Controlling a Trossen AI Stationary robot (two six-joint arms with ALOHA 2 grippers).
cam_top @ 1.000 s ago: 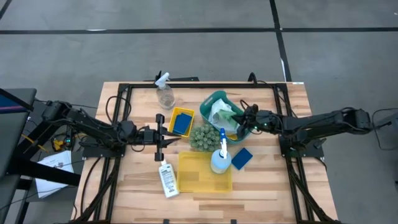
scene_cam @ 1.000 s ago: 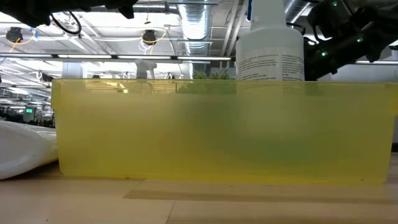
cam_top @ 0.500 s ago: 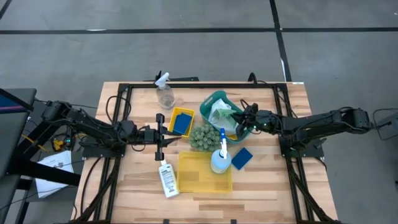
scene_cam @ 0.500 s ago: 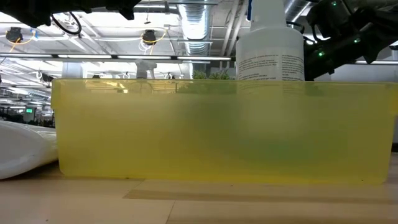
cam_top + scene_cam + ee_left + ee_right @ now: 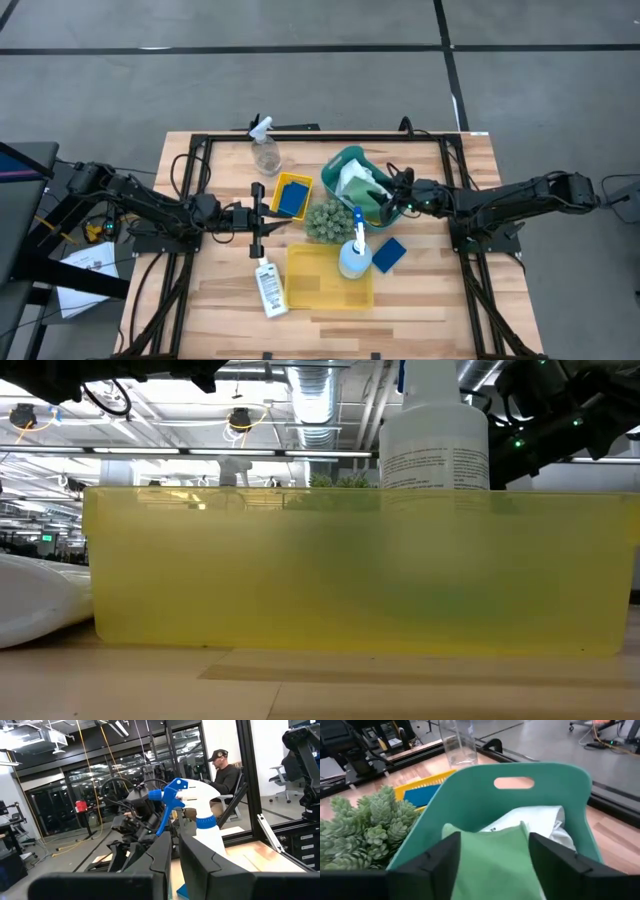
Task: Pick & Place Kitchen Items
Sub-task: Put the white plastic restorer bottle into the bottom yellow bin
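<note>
**Soft green piece lies in the basket, jaws spread either side of it**

Your right gripper [image 5: 490,865] hangs over the teal basket [image 5: 470,795], fingers apart, with the green piece [image 5: 492,852] lying between them on a white cloth [image 5: 540,822]. It looks light and limp; pinch a fold. Your left gripper [image 5: 262,219] waits together, holding nothing, over the desk [image 5: 420,290].

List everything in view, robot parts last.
Basket: 1, teal, back centre-right.
Cloth: 1, white, in the basket.
Green piece: 1, in the basket, between the right fingers.
Small bin: 1, yellow, left of the basket, holds a blue sponge.
Big bin: 1, yellow, front centre.
Loose sponge: 1, blue.
Spray bottle: 1, white and blue.
Clear bottle: 1, back.
White bottle: 1, lying front left.
Plant: 1, green, centre.
Left gripper: shut, idle.
Right gripper: open, at the basket.
</note>
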